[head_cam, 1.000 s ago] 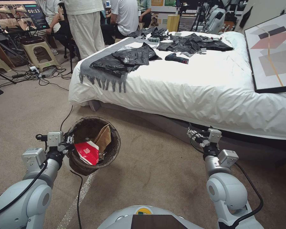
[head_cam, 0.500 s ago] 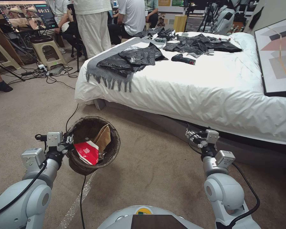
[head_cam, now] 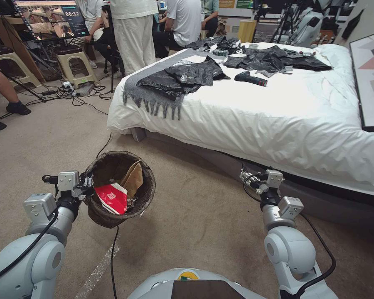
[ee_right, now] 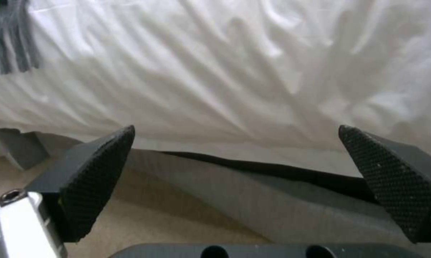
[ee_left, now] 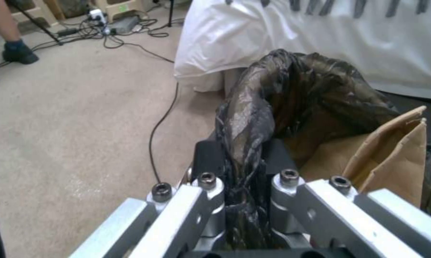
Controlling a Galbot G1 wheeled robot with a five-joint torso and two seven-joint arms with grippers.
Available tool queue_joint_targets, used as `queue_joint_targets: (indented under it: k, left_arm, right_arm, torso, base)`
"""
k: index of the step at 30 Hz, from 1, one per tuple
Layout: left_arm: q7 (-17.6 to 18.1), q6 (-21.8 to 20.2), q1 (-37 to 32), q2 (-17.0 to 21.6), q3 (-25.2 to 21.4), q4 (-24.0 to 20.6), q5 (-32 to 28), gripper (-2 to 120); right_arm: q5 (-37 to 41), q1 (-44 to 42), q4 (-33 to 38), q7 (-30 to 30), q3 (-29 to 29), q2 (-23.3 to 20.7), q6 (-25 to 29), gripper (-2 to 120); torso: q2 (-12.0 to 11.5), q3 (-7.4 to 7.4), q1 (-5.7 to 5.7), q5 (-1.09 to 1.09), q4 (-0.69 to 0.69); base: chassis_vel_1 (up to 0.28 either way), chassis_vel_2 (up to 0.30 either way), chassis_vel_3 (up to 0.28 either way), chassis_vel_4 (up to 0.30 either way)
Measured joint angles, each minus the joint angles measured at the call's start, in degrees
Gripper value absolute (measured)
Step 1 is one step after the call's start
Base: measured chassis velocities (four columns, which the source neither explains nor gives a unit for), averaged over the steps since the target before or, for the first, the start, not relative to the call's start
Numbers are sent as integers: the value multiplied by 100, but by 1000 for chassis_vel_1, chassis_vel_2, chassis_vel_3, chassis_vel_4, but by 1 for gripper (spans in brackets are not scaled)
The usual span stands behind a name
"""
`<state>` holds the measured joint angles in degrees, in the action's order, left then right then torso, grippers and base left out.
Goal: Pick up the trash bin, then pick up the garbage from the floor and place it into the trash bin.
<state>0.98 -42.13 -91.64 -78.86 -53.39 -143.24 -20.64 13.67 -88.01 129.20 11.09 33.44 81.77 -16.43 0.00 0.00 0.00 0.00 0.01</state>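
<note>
The trash bin (head_cam: 146, 195), lined with a dark bag, hangs just above the carpet floor (head_cam: 195, 220) at my left. My left gripper (head_cam: 87, 185) is shut on its near rim; the left wrist view shows that gripper (ee_left: 244, 157) pinching the liner fold of the trash bin (ee_left: 315, 82). Garbage lies inside: a red packet (head_cam: 112, 198) and a tan paper piece (head_cam: 133, 179), also seen up close as tan paper (ee_left: 397, 157). My right gripper (head_cam: 247, 174) stands open and empty, low beside the bed's edge. In the right wrist view the right gripper (ee_right: 239, 168) shows its black pads (ee_right: 98, 172) wide apart.
A white bed (head_cam: 278, 112) fills the right and far side, with black bags (head_cam: 183, 77), a grey fringed throw (head_cam: 149, 93) and a framed picture (head_cam: 372, 79) on it. Cables (head_cam: 106, 145) cross the carpet. Stools (head_cam: 77, 60) and standing people are far left.
The whole picture has shifted rightward, so the camera has turned left. Both arms and the held bin keep their places relative to my body.
</note>
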Motion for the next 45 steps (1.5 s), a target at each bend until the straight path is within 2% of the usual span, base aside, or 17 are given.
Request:
queue_joint_targets:
  k: [31, 45]
  left_arm:
    - [23, 0, -31, -9, -203, 0, -203, 7]
    - [15, 0, -22, -2, -214, 0, -188, 7]
  right_arm:
    - [-62, 32, -56, 4, -136, -24, 7, 100]
    - [-80, 25, -69, 2, -144, -6, 13, 100]
  torso:
    - [0, 0, 0, 0, -1]
    - [-1, 0, 0, 0, 0]
  base:
    - [0, 0, 0, 0]
    - [62, 54, 56, 54]
